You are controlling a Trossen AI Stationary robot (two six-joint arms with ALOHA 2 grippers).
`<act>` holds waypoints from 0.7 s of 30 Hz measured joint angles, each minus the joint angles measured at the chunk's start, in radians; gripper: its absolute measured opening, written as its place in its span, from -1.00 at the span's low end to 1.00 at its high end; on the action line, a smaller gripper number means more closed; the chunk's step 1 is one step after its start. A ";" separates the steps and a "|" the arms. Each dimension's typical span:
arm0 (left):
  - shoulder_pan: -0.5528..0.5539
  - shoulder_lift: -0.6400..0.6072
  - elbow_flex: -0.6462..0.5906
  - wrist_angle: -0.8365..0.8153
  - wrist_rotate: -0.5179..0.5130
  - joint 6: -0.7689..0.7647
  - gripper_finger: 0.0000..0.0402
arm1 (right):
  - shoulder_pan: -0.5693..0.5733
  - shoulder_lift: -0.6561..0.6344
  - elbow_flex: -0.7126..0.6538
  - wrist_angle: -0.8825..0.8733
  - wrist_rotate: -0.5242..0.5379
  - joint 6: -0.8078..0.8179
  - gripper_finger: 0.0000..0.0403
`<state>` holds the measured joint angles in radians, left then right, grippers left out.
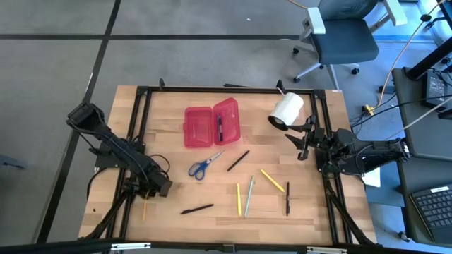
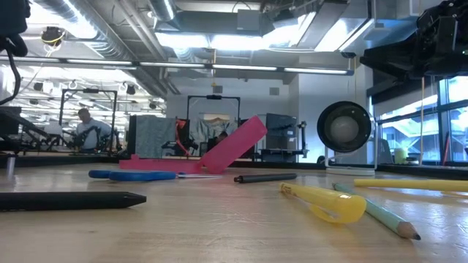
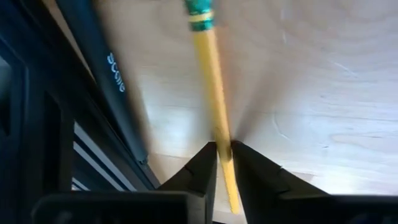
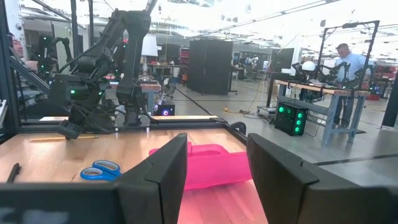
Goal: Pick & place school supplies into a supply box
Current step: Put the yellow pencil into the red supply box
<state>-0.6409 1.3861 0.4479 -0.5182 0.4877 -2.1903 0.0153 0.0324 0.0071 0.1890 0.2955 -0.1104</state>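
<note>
The box (image 1: 212,126) lay open near the back middle of the counter (image 1: 176,190), its two halves side by side. One dark pen (image 1: 219,127) already sat in the right half; nothing else showed inside, so the job looked barely begun.

The left hand (image 1: 161,189) was low at the counter's front left edge. In its wrist view the fingers (image 3: 202,171) were closed to a narrow slot on a yellow pencil (image 3: 214,106) with a green band, which they gripped near one end. The pencil lay just beside the dark frame rail (image 3: 102,81). It appeared to be at or barely off the wood, so I judged this the grasp of the second item, with carrying and dropping it in the box still ahead.

The right hand (image 1: 305,141) waited at the right side, near the white roll (image 1: 286,111), fingers (image 4: 165,171) partly open and holding nothing, facing the box across the counter.

Still loose on the counter were:
- the scissors (image 1: 203,165), just in front of the box
- a black pen (image 1: 238,160) beside them
- another black pen (image 1: 197,209) near the front
- a yellow pen (image 1: 272,180), a yellow pencil and a green one (image 1: 248,197), and a dark pen (image 1: 287,198), grouped at front right

Most of the task remained.
</note>
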 joint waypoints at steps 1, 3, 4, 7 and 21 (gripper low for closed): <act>0.000 0.001 0.000 0.009 0.000 0.000 -0.77 | 0.000 0.000 0.000 0.000 0.000 0.000 -0.14; 0.000 0.002 -0.001 0.021 0.001 0.006 -0.81 | 0.000 0.000 0.000 0.000 0.000 0.000 -0.14; 0.000 0.002 -0.002 0.026 0.001 0.010 -0.83 | 0.000 0.000 0.000 0.000 0.000 0.000 -0.14; -0.001 0.002 -0.002 0.047 -0.005 0.053 -0.87 | 0.000 0.000 0.000 0.001 0.000 0.000 -0.14; 0.066 0.003 -0.002 0.108 -0.051 0.198 -0.88 | 0.000 0.000 0.000 0.002 0.000 0.000 -0.15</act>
<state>-0.5749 1.3891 0.4458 -0.4104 0.4365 -1.9925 0.0153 0.0326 0.0071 0.1913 0.2955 -0.1104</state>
